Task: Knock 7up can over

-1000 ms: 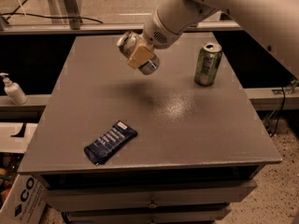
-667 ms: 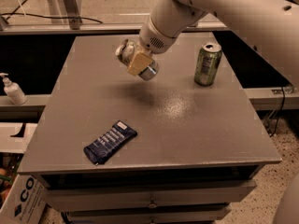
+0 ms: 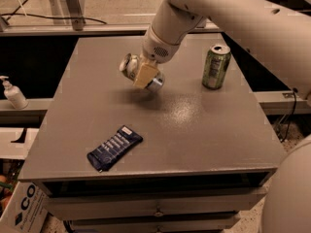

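Well apart from the upright 7up can [image 3: 216, 67] near the right edge of the table [image 3: 194, 130], the claw [image 3: 143, 76] hovers, gripping a silver can.

I judge this a lab or test room: my gripper [image 3: 142, 75] hangs over a grey table [image 3: 194, 130] with drawers [image 3: 146, 205] beneath. A cable [image 3: 92, 19] trails across the floor behind. A pump bottle [image 3: 13, 93] stands on the left ledge, with a cardboard box [image 3: 24, 212] below.

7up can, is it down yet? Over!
Gripper above table centre, left of the 7up can. Can upright, not knocked yet. Nothing between them; blue packet lies near front edge.
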You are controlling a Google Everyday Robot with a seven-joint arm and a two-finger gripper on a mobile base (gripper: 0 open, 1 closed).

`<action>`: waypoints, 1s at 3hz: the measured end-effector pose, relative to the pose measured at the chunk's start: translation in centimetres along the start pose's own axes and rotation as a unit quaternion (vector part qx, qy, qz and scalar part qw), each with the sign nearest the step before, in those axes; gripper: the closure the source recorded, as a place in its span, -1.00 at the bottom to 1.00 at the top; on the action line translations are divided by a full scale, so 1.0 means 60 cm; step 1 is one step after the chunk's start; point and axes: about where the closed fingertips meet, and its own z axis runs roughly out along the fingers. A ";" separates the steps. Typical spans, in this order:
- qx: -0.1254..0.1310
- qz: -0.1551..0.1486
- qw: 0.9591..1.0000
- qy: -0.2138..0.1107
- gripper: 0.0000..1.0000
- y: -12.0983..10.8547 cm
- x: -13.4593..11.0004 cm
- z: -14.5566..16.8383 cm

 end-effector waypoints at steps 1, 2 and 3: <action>-0.019 -0.014 1.000 0.015 0.66 0.008 0.006 0.016; -0.028 -0.025 0.999 0.024 0.20 0.009 0.009 0.025; -0.035 -0.034 0.998 0.027 -0.27 0.009 0.008 0.031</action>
